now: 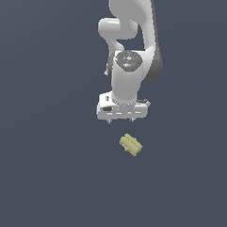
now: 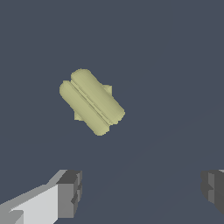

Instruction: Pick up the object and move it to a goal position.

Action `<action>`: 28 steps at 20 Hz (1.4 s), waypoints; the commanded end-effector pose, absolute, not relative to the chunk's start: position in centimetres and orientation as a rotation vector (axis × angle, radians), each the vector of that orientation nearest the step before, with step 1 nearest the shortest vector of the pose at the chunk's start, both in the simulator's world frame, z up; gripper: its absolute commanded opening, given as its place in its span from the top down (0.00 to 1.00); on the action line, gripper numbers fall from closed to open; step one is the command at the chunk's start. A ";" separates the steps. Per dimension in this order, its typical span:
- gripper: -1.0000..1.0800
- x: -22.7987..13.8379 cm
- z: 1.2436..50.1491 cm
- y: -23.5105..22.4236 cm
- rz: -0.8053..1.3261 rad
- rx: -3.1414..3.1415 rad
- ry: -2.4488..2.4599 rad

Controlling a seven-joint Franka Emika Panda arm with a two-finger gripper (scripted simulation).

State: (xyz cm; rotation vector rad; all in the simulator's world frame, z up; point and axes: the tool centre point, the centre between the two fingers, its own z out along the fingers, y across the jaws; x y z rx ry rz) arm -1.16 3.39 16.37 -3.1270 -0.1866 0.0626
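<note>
Object (image 1: 131,144) lies nearest me in the exterior view, a pale yellow-green ridged block resting diagonally on the dark floor (image 1: 41,177). Beyond it I see my gripper (image 1: 121,120) hanging apart from it, fingers (image 2: 70,192) spread wide, holding nothing.

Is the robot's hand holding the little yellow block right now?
No, the yellow block lies alone on the dark floor, and the gripper is open with nothing between its fingers.
</note>
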 end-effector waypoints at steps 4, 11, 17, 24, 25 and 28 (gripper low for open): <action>0.04 -0.9 16.1 3.6 0.061 -3.125 -0.234; 0.04 0.0 15.0 4.5 0.053 -3.111 -0.417; 0.04 1.2 13.4 5.8 0.041 -3.069 -0.677; 0.04 2.7 11.2 7.7 0.021 -2.977 -1.011; 0.04 2.9 11.0 7.9 0.019 -2.963 -1.049; 0.04 3.3 10.3 8.5 0.012 -2.927 -1.144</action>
